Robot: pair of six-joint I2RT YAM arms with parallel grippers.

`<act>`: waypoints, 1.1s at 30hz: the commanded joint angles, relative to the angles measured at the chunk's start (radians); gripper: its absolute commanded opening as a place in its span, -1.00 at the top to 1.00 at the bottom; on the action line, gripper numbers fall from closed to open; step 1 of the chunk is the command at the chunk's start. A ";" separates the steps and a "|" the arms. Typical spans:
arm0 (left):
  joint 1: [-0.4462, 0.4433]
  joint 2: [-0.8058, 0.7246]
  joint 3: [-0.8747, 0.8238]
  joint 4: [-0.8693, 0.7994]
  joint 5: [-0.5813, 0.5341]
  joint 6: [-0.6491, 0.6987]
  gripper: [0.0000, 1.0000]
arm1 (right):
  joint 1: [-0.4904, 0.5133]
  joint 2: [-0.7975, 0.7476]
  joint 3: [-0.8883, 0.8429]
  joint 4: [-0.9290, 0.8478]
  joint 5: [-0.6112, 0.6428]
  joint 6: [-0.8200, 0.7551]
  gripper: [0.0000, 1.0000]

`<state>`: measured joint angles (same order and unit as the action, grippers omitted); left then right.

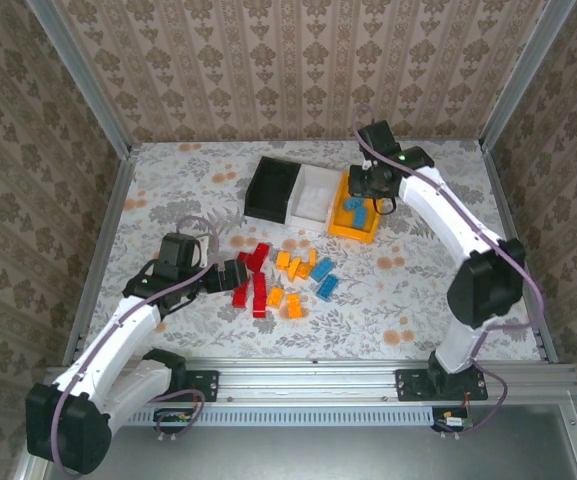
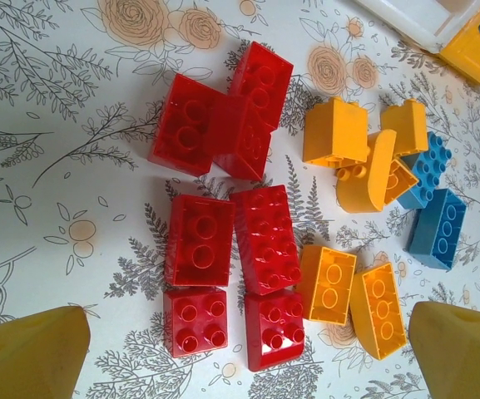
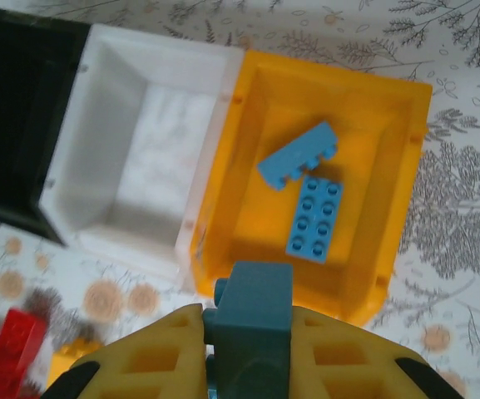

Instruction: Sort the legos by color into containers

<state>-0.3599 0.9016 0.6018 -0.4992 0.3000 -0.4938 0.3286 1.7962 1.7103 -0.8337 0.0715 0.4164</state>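
Red legos point(image 2: 200, 241), orange legos point(image 2: 336, 133) and blue legos point(image 2: 436, 229) lie loose on the flowered table. My left gripper point(image 2: 248, 353) hangs open above the red ones, its yellow fingertips point(image 2: 32, 349) well apart and touching nothing. The three containers stand joined in a row: black point(image 3: 15, 116), white point(image 3: 106, 133) and orange-yellow point(image 3: 223, 191). Two blue legos point(image 3: 315, 218) lie inside the orange-yellow bin. My right gripper point(image 3: 248, 332) is shut on a blue lego point(image 3: 252, 307), held above that bin's near rim. From above, the right gripper point(image 1: 366, 183) sits over the orange-yellow bin point(image 1: 340, 228).
The brick pile point(image 1: 278, 275) lies mid-table between the bins and the arm bases, with the left gripper point(image 1: 230, 275) at its left side. Patterned walls close in the table on three sides. A metal rail point(image 1: 308, 375) runs along the near edge.
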 commanded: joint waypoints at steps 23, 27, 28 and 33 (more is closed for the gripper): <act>0.024 0.046 0.015 -0.010 0.007 0.023 -1.00 | -0.072 0.067 0.033 0.076 -0.104 -0.007 -0.05; 0.023 0.049 0.020 -0.003 0.010 0.015 -1.00 | -0.032 -0.084 -0.144 0.099 -0.161 0.006 -0.14; 0.021 0.049 0.020 -0.002 0.010 0.013 -1.00 | -0.014 -0.122 -0.198 0.103 -0.168 0.007 -0.14; -0.030 0.068 0.030 -0.020 -0.020 0.020 -0.96 | 0.076 -0.267 -0.469 0.135 -0.190 0.038 -0.17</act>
<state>-0.3626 0.9539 0.6037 -0.5091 0.2916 -0.4931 0.3695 1.5551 1.3529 -0.6979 -0.0780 0.4252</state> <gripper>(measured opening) 0.987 0.582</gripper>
